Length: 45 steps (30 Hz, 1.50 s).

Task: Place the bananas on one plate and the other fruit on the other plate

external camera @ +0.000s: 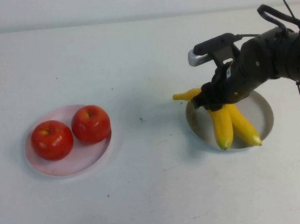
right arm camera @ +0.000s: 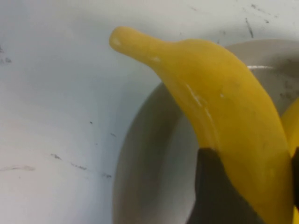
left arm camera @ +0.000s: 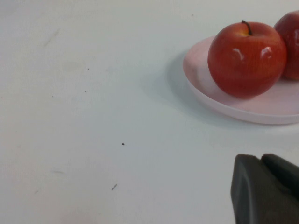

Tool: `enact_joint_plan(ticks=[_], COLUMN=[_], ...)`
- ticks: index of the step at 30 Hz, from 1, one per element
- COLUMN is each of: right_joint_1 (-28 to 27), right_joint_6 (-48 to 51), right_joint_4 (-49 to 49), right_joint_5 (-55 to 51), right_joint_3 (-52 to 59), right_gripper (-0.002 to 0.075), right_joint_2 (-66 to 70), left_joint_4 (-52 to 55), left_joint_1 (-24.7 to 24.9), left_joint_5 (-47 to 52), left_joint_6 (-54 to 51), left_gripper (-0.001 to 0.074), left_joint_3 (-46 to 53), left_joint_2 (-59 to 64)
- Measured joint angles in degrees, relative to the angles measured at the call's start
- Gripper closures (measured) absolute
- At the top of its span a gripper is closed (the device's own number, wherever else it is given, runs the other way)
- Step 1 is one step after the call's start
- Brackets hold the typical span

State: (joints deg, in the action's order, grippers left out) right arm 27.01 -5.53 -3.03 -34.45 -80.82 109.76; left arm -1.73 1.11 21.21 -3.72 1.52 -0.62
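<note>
Two yellow bananas (external camera: 222, 127) (external camera: 243, 125) lie side by side on the grey plate (external camera: 261, 108) at the right. The left one's stem sticks out over the plate's rim. My right gripper (external camera: 214, 99) is over the plate, opening around the left banana (right arm camera: 215, 102), with a dark finger (right arm camera: 217, 191) on each side of it. The second banana (right arm camera: 292, 121) shows at the edge of the right wrist view. Two red apples (external camera: 52, 140) (external camera: 90, 124) sit on the pale pink plate (external camera: 71, 165) at the left. My left gripper (left arm camera: 262, 158) is shut and empty, low over the table near the pink plate (left arm camera: 224, 100).
The white table (external camera: 155, 184) carries a few small dark specks. The left arm is out of the high view. The right arm's black body and cables (external camera: 285, 49) hang over the far right of the table.
</note>
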Motion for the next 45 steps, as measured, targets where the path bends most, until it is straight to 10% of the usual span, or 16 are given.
enact_joint_plan(ticks=[12, 24, 45], right_joint_1=[0.00, 3.05, 3.05], right_joint_6=[-0.12, 1.96, 4.40], right_joint_4=[0.71, 1.85, 9.96], right_joint_5=[-1.93, -23.75, -23.61], right_joint_3=[0.00, 0.05, 32.61], right_gripper=[0.0204, 0.0706, 0.0741], right_joint_2=[-0.67, -18.05, -57.24], left_joint_4=[0.00, 0.00, 0.00], left_joint_1=[0.00, 0.00, 0.00], left_joint_5=[0.00, 0.00, 0.00], left_joint_6=[0.00, 0.00, 0.00], left_gripper=[0.0736, 0.0736, 0.0736], left_joint_3=[0.00, 0.00, 0.00], left_joint_2=[0.00, 0.00, 0.00])
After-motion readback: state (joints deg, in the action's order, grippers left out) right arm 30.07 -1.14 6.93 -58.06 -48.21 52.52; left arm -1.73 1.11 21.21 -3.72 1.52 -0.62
